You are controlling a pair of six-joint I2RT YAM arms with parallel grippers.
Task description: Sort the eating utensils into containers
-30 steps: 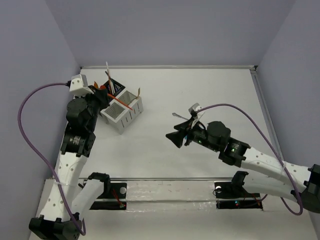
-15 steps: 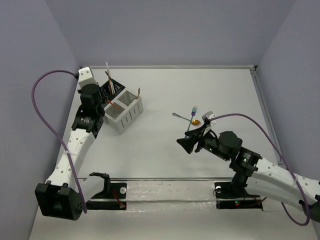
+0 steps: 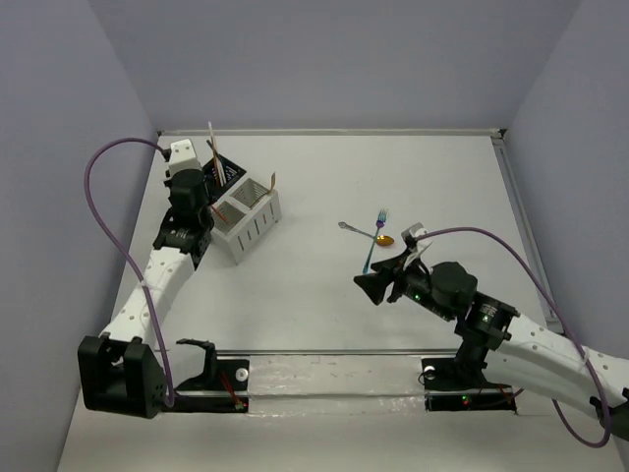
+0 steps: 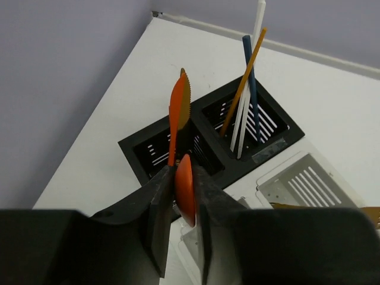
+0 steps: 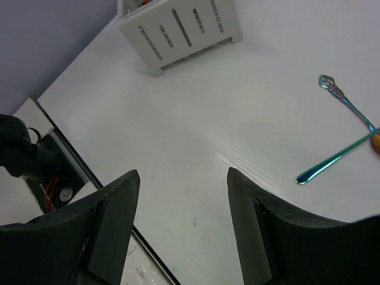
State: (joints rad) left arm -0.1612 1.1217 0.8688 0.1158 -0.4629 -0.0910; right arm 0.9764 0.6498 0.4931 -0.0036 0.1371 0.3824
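Note:
My left gripper [image 4: 184,178] is opening around an orange utensil [image 4: 179,107], slanting down into the near compartment of the white caddy. The black caddy's far compartment holds white, blue and orange sticks [image 4: 246,89]. The white caddy [image 3: 246,218] stands beside it with a gold utensil [image 3: 269,180] in it. A teal fork [image 3: 373,239] and a slim iridescent spoon [image 3: 354,229] with a gold bowl [image 3: 385,241] lie crossed on the table. My right gripper [image 5: 183,178] is open and empty, hovering above the table just in front of them.
The table's raised back edge [image 3: 334,132] and left wall lie close behind the black caddy. A metal rail [image 3: 324,351] with the arm mounts runs along the near edge; its end shows in the right wrist view [image 5: 59,178].
My left arm has come down, lowering the orange utensil into the white caddy. My right arm has drawn back toward the near edge, uncovering the lying utensils.

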